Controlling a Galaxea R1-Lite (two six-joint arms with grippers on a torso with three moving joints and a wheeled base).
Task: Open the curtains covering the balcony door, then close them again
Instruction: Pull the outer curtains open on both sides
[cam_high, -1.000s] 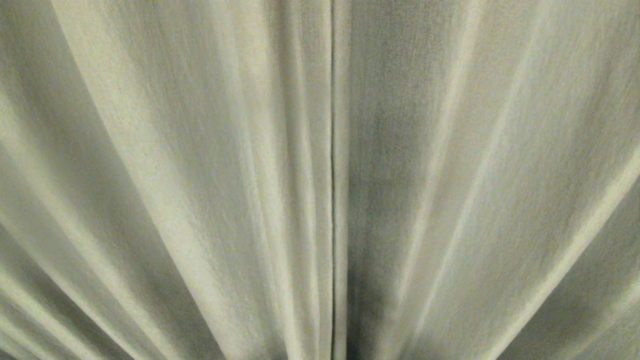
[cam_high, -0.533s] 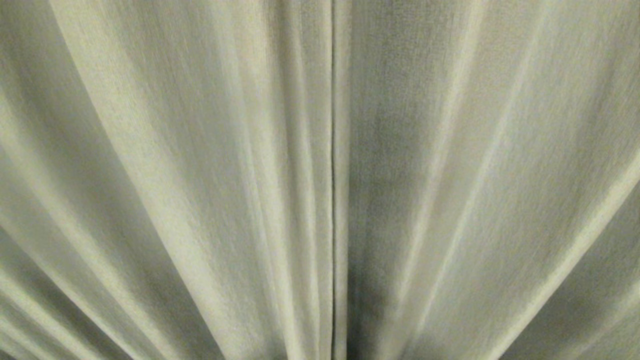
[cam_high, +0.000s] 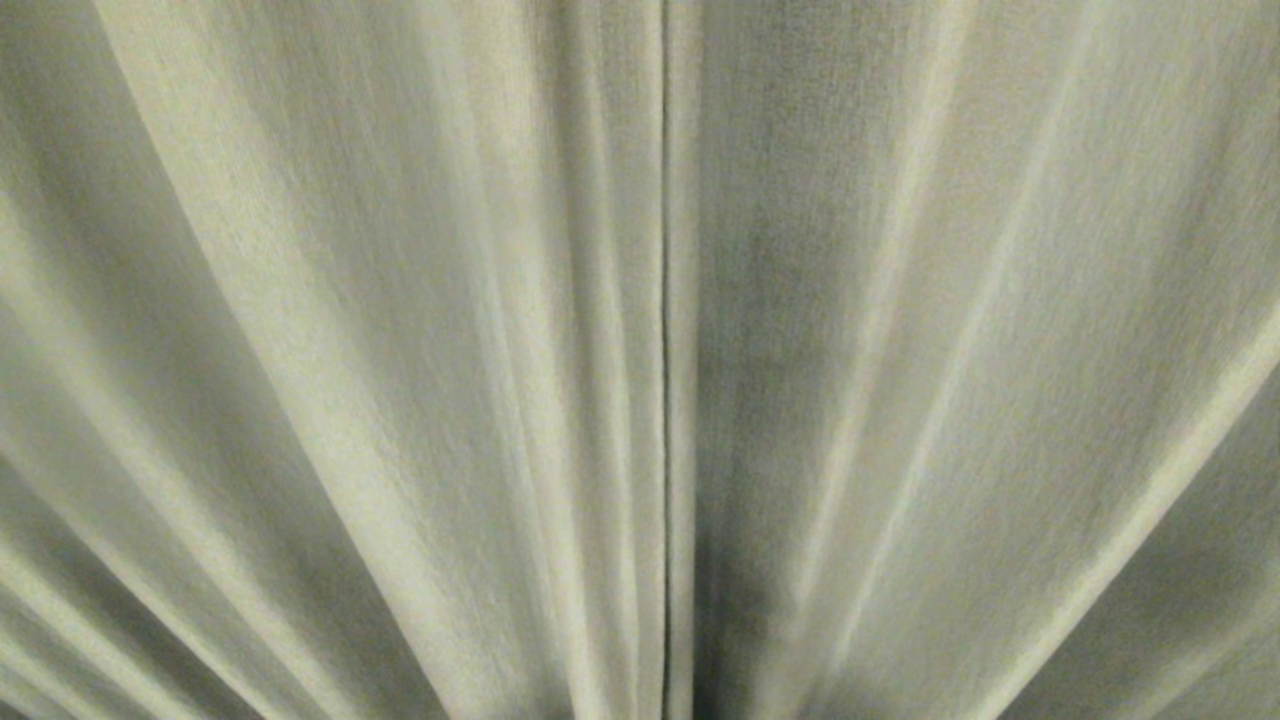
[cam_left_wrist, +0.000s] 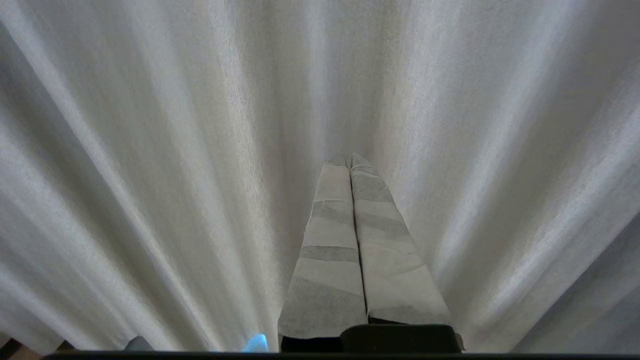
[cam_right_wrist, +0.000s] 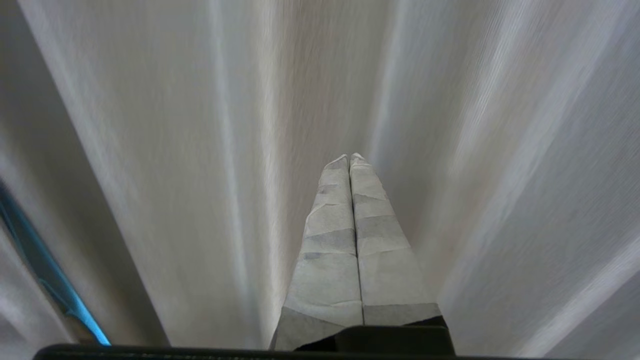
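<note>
Head view is basically wall-to-wall fabric: the thick beige-grey woven pleated curtains (cam_high: 400, 360) fill everything, hanging closed, with a thin dark vertical seam (cam_high: 664, 400) near the middle where two panel edges meet. Pleats fan out to either side of that seam. No glass or frame of the balcony door shows anywhere, so it's fully covered, and neither arm shows in this view.

Left wrist view: the left gripper (cam_left_wrist: 349, 160), with pale grey tape-wrapped fingers (cam_left_wrist: 330, 250), is pressed fully together with nothing between them. The tips point at the curtains and sit close in front of the pleats; I can't tell whether they actually touch. No seam is visible here, only folds.

Right wrist view: the right gripper (cam_right_wrist: 349, 159) looks the same, taped fingers (cam_right_wrist: 380, 260) shut tight and empty, pointed into a shallow valley between two pleats. A bright blue strip (cam_right_wrist: 45, 270) pokes out at the frame's edge, off to the side of the fingers; no idea what it is.

Handling guess: this cloth looks soft, fairly heavy and floppy, so it'll drape and slide rather than push like a board. I'd say the best spot to grab is the hemmed edge right at the seam, pinching one panel's edge or hooking behind it, then dragging sideways away from the seam. Opening hasn't begun.
</note>
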